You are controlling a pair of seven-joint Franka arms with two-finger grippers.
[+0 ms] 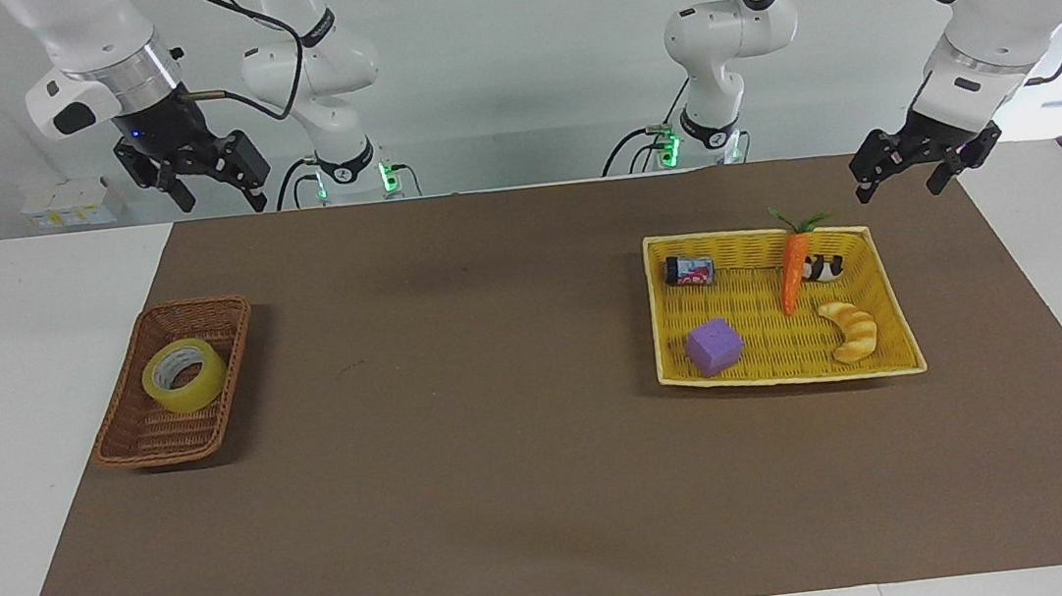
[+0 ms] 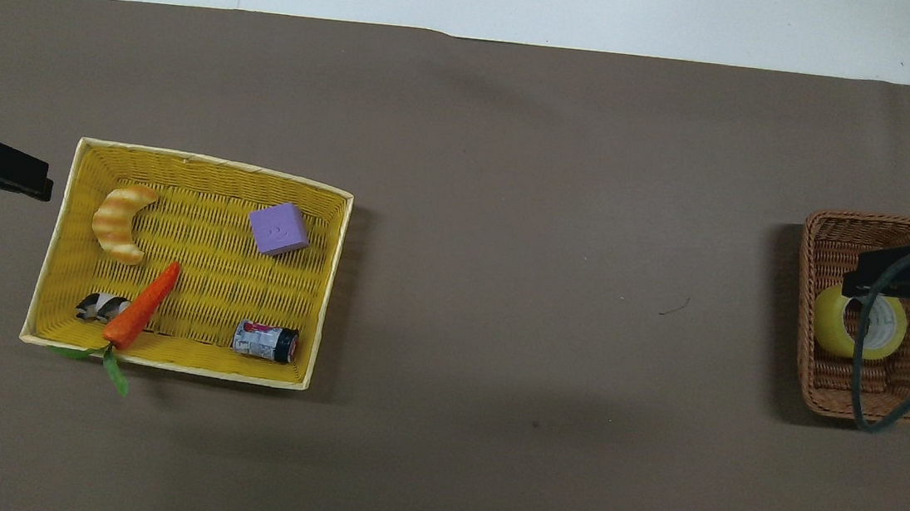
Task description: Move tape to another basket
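Tape (image 1: 184, 376), light rigid roll, is being judged grippable across wall and core; right gripper (image 1: 205, 184) and left gripper (image 1: 903, 174) fingers are being held spread, empty.

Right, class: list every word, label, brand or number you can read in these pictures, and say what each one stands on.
None can be read.
Small can in the yellow tray: red, white and blue label, too small to read.
Tape in the basket: marks on its white inner core, too blurred to read.
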